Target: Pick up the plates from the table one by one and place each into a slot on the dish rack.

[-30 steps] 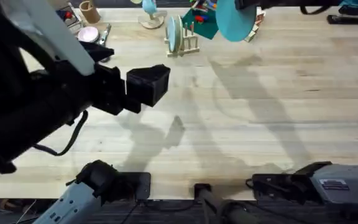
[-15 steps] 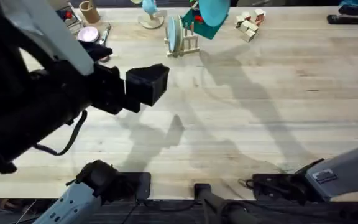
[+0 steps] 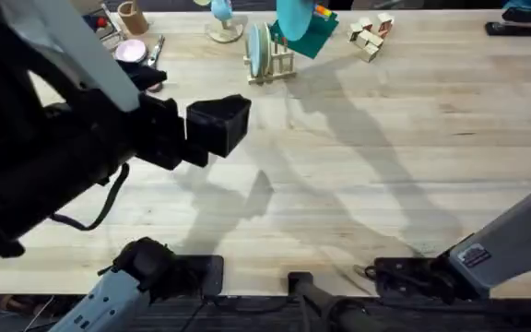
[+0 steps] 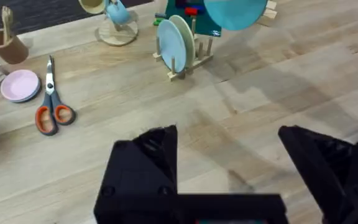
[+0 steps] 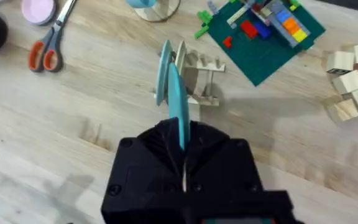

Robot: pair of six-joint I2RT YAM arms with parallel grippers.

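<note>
1. Sky-blue round plate point(image 5: 178, 106) – pinched edge-on between the right gripper's point(image 5: 182, 155) black fingers, held in the air just above the small light-wood peg rack point(image 3: 273, 61).
2. Rack sits at the far side of the pale plank table point(image 3: 385, 166); 2 plates already stand upright in its slots – a cream one point(image 4: 183, 38) and a blue one point(image 4: 168, 44) next to it.
3. Left gripper point(image 4: 229, 155) – jaws wide apart, holding nothing, hovering over bare table well short of the rack.
4. Green tray of coloured blocks point(image 5: 263, 34) lies just behind the rack; orange-handled scissors point(image 4: 53, 106) and a small pink dish point(image 4: 21, 84) sit off to its side.
</note>
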